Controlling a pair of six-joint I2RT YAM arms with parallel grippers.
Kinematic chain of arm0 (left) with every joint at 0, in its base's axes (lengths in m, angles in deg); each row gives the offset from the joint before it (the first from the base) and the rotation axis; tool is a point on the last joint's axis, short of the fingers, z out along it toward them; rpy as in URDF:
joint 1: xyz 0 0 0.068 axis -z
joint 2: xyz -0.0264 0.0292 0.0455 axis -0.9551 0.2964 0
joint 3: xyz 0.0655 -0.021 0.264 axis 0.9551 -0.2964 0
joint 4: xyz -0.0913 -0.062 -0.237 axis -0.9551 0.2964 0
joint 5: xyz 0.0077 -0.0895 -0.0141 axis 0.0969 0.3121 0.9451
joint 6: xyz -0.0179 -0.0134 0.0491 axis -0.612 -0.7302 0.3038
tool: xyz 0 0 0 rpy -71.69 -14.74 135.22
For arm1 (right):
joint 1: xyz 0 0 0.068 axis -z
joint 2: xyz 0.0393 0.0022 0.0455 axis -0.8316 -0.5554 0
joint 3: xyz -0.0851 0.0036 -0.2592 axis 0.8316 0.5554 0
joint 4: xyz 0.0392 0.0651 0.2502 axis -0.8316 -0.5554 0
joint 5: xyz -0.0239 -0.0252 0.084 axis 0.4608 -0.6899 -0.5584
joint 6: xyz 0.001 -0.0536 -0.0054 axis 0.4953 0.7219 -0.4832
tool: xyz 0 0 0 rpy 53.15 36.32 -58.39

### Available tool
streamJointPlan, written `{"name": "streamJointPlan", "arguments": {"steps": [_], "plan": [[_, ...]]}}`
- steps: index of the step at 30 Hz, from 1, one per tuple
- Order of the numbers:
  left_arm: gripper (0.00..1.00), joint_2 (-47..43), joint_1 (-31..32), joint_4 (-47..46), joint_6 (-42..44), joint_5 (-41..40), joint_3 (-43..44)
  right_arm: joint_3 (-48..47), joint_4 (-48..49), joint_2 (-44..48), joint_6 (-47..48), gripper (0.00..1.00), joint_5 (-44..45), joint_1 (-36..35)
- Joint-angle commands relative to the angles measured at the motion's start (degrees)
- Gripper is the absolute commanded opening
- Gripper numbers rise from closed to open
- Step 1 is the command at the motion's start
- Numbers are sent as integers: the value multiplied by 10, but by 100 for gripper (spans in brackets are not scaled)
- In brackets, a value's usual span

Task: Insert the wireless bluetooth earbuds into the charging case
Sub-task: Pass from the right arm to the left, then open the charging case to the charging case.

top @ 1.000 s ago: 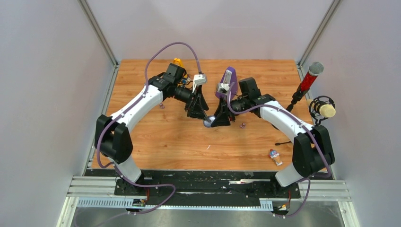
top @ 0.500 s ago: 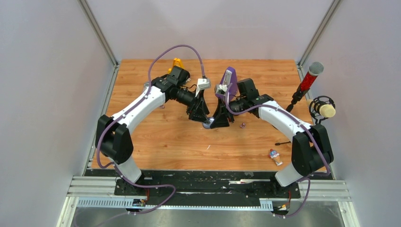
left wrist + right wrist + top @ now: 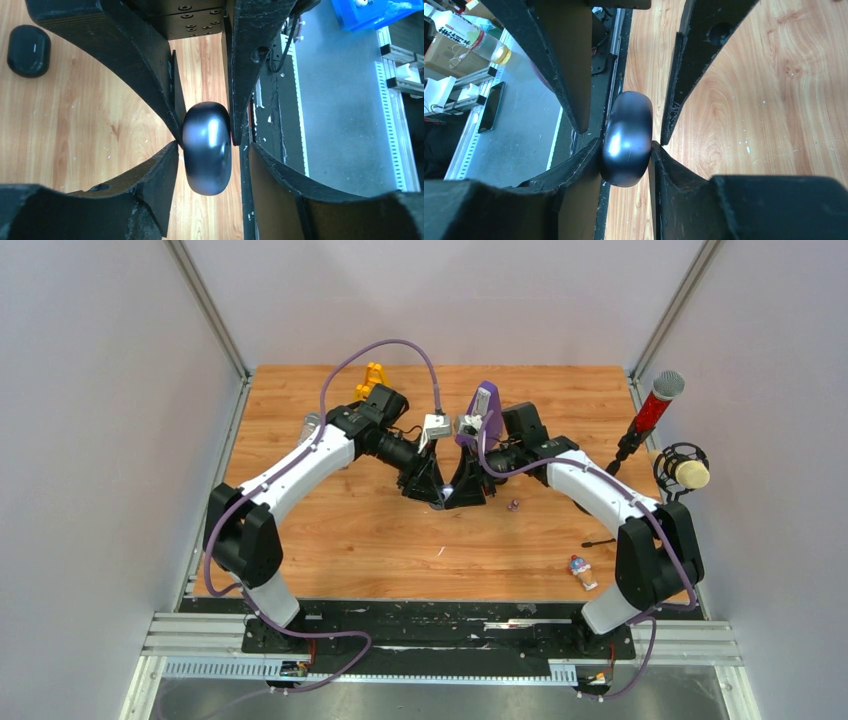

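My right gripper (image 3: 457,497) (image 3: 625,150) is shut on a glossy grey-blue oval lump (image 3: 626,135) and holds it above the wooden table. My left gripper (image 3: 431,494) (image 3: 212,150) faces it, and its jaws straddle the same lump (image 3: 207,145), with a gap at both fingers. The charging case (image 3: 28,50), a black pill shape with a small white mark, lies on the table in the left wrist view, apart from both grippers. In the top view it is hidden. The earbuds are not in view.
Tiny purple beads (image 3: 514,505) lie right of the grippers. A red microphone (image 3: 655,405) and a yellow-headed one (image 3: 686,472) stand at the right edge. An orange object (image 3: 375,374), a purple object (image 3: 487,405), a small figure (image 3: 580,571) and a black stick (image 3: 598,542) are around.
My left gripper has moved slightly and partly closed its jaws around the lump in my right gripper. The grey-blue lump, visible between the grippers before, is now mostly hidden by their fingers in the top view.
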Motion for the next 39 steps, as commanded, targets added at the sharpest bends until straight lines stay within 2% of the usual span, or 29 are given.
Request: {"name": "streamJointPlan", "arguments": {"steps": [1, 9, 12, 17, 18, 23, 25, 33, 39], "plan": [[60, -6, 3, 10, 14, 8, 11, -20, 7, -7, 9, 16, -30, 6], [52, -1, 3, 2, 3, 18, 12, -20, -2, -11, 24, 16, -24, 6], [41, 3, 2, 2, 1, 20, 14, -22, -4, -11, 23, 16, -26, 6], [33, 7, 2, -2, -2, 24, 13, -23, -5, -13, 24, 17, -24, 6], [32, 7, 2, -2, -3, 24, 12, -24, -6, -13, 24, 20, -21, 6], [28, -4, 2, -18, -16, 22, 3, -26, -8, -10, 20, 51, -9, 12], [26, -13, 1, -33, -26, 19, -8, -27, -8, -8, 11, 60, -5, 18], [23, -37, -15, -78, -65, 31, -29, -41, -7, -13, -21, 78, 14, 43], [23, -57, -30, -135, -113, 29, -55, -35, 14, -19, -51, 82, 34, 44]]}}
